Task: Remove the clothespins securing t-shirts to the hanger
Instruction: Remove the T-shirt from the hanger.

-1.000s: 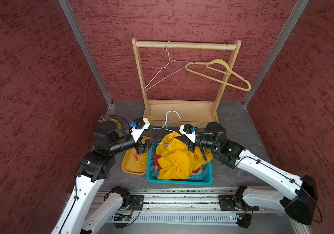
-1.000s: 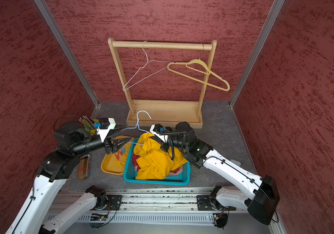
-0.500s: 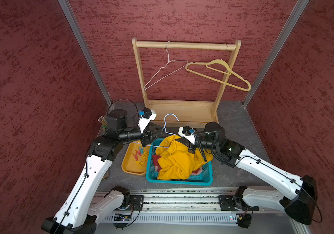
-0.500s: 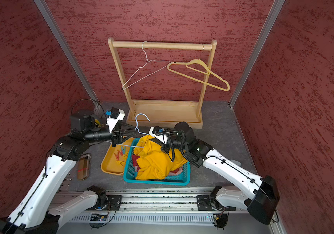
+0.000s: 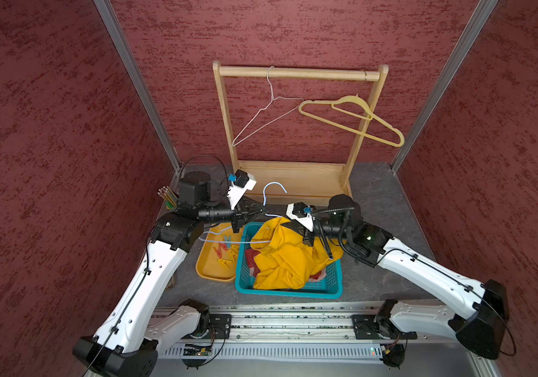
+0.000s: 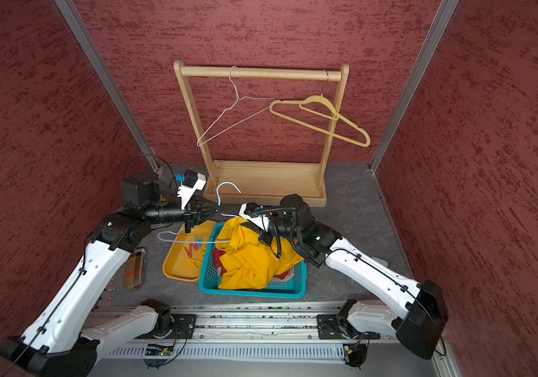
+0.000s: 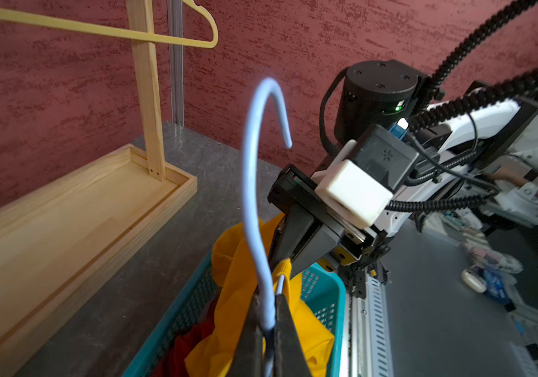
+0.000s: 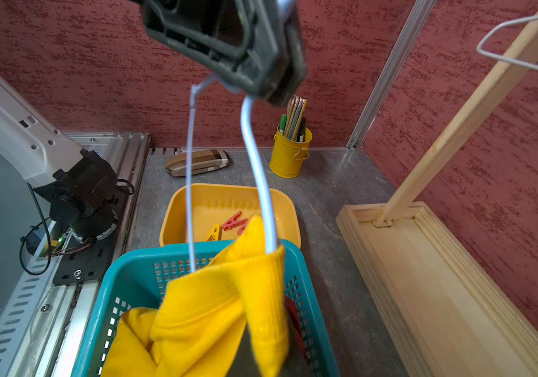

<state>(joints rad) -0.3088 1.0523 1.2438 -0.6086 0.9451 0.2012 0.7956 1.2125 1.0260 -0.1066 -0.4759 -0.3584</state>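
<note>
Left gripper [image 7: 267, 310]: clenched on the neck of the blue hanger [image 7: 248, 182], just under its hook; at the centre of both top views, pointing right.
Right gripper [image 7: 280, 262]: pinched on the ribbed collar of the yellow shirt [image 5: 280, 261], just beside the hanger's neck, pointing left.
Arms: the left rises from the lower left and the right from the lower right; the grippers nearly meet tip to tip above the basket [image 5: 287, 290].
Hanger: hook upright; one bare shoulder juts over the tray [image 8: 222, 196], and the rest is inside the shirt.
Shirts: the yellow shirt is heaped in the basket with its collar held up; a red shirt [image 7: 192, 341] lies under it.
Clothespins [image 8: 233, 223]: red, yellow and blue, loose in the tray left of the basket.
Room: grey table [image 5: 382, 202], wooden rack [image 5: 297, 73] at upper centre, red walls [image 5: 49, 130].
</note>
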